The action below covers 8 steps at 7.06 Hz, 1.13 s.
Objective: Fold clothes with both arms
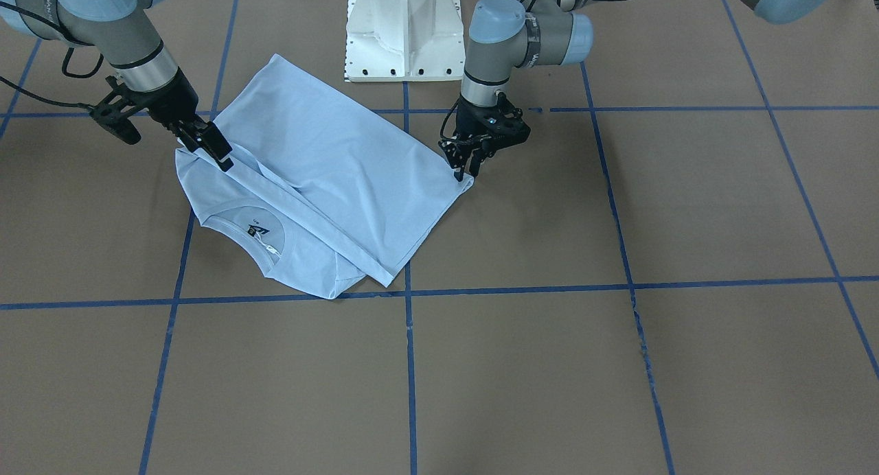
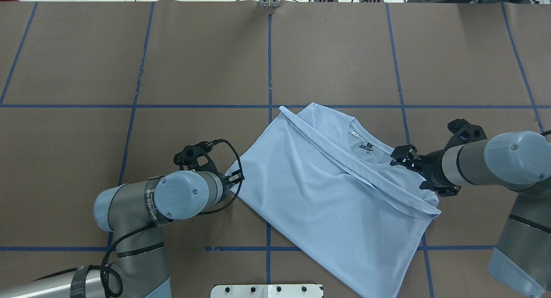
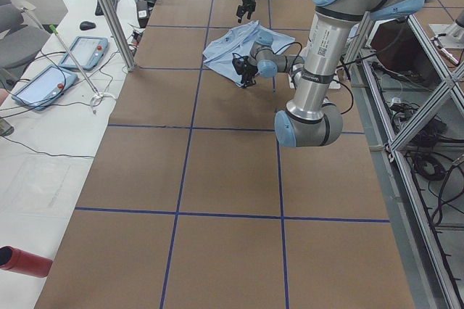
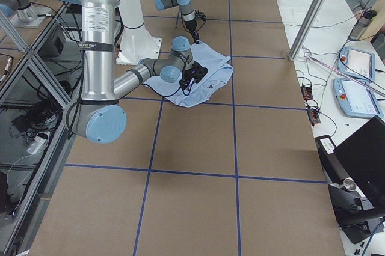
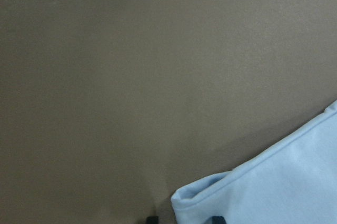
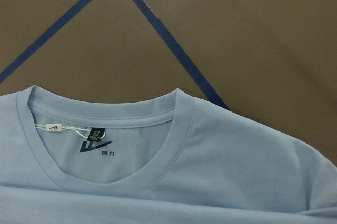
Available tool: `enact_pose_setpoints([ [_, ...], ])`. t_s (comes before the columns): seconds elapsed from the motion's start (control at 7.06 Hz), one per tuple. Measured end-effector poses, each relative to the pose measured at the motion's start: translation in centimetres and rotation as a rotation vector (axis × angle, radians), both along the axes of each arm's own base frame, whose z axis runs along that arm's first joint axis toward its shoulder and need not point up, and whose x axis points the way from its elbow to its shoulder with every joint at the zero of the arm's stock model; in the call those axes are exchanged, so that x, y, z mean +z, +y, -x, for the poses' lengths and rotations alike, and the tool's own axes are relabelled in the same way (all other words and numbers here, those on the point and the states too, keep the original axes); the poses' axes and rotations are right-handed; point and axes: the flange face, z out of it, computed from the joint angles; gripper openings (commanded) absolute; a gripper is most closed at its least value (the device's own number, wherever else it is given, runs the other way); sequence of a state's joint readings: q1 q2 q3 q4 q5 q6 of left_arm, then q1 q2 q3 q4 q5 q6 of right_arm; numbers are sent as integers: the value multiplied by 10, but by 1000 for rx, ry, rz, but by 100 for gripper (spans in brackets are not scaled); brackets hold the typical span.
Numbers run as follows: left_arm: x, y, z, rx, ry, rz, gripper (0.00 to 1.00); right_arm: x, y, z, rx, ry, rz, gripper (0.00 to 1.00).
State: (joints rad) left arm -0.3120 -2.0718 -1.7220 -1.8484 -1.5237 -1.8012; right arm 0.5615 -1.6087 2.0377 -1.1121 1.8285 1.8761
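Nearest the robot stood the white metal pedestal base [image 1: 405, 42], with a row of bolt holes along its flat foot. Two grey-and-silver jointed arms with pale blue caps reached out on either side of it, the left arm [image 2: 172, 199] and the right arm [image 2: 495, 160], each trailing black cable.

Just beyond the base, one light blue t-shirt [image 1: 329, 173] lay on the table [image 1: 618, 379], a matte brown, paper-like surface ruled into squares by blue tape lines [image 1: 410, 365]. The shirt lay mostly to the robot's right of the centre line. Its knit looked thin and smooth, softly creased. Its lower part was doubled over the body, so a stitched hem band [image 2: 344, 162] ran slantwise below the neck.

The left gripper [image 1: 465, 174] was low at the shirt corner nearest its arm. In the wrist view its two black fingertips [image 5: 152, 220] stood apart, unclenched, with the doubled corner between them. The right gripper [image 1: 214, 145] was at the opposite edge by the shoulder, its fingers spread over the cloth rather than clamped.

Farther out, the ribbed crew-neck collar [image 6: 174, 129] curved in a round arc, with one dark neck label [image 6: 96, 134] and one small white tag [image 6: 52, 127] inside it. Past the table's edge, two handheld screens [image 3: 83, 51] lay on a white bench.
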Motion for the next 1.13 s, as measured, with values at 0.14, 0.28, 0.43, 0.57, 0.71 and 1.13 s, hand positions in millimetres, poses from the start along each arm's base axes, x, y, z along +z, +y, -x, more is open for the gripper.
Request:
enact_pose_setpoints([
  [0.14,-5,-2,0,2,6,-11,0,1,0,0,0,2,0,100],
  [0.28,-15,-6,2,5,14,-29,0,2,0,1,3,6,-2,100],
  [0.43,-23,-14,7,0,23,-48,0,5,-1,2,7,12,-3,100],
  [0.57,-27,-21,12,-8,25,-58,0,6,-2,2,10,15,-4,100],
  [0.71,-27,-29,16,-16,22,-65,0,6,-2,3,10,16,-4,100],
  [1.13,-17,-71,38,-41,-28,-117,0,1,-5,7,14,8,-12,100],
])
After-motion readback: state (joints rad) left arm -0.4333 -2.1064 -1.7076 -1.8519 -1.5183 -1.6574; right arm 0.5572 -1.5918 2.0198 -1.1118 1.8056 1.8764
